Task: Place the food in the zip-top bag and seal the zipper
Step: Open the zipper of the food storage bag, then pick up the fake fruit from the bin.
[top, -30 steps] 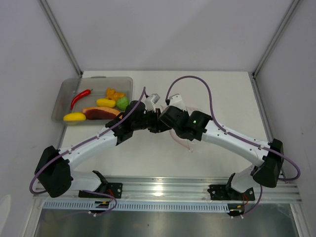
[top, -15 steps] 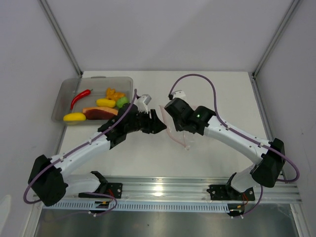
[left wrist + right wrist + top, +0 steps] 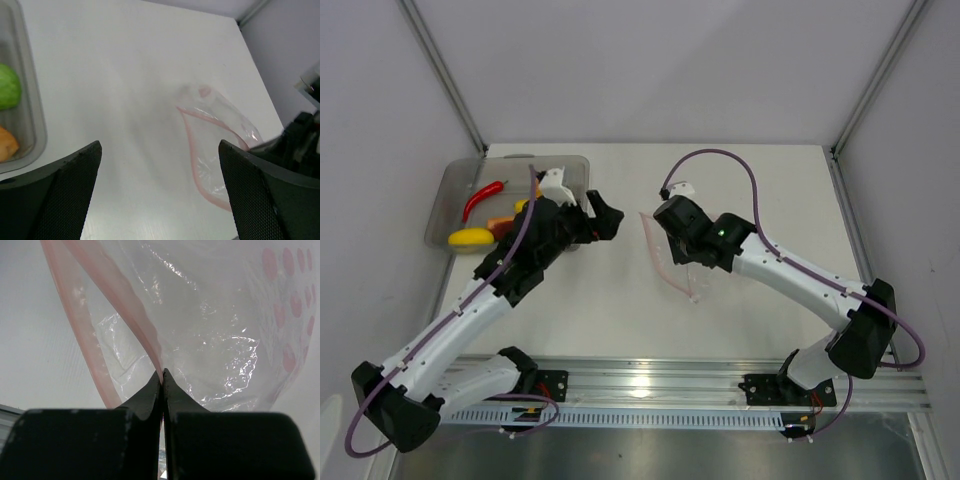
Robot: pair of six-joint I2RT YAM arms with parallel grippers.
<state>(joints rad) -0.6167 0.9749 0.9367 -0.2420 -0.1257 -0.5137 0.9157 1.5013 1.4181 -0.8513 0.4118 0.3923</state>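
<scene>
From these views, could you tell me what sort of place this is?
Probably a robot lab cell: arms on an aluminium rail, a white table boxed in by plain panels, toy food in a grey tray.

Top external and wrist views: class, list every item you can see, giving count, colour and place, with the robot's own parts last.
table: one, white, under everything
tray: one, grey translucent, far-left
chili: one, red, in tray
yellow piece: one clearly seen, tray's near-left corner
green fruit: one, in tray
orange piece: partly seen, beside green fruit
zip-top bag: one, clear, centre, mouth open
zipper: one, pinkish-red, bag's mouth
left arm: white-black, jaws open beside tray's right end
right arm: white-black, jaws shut on zipper
</scene>
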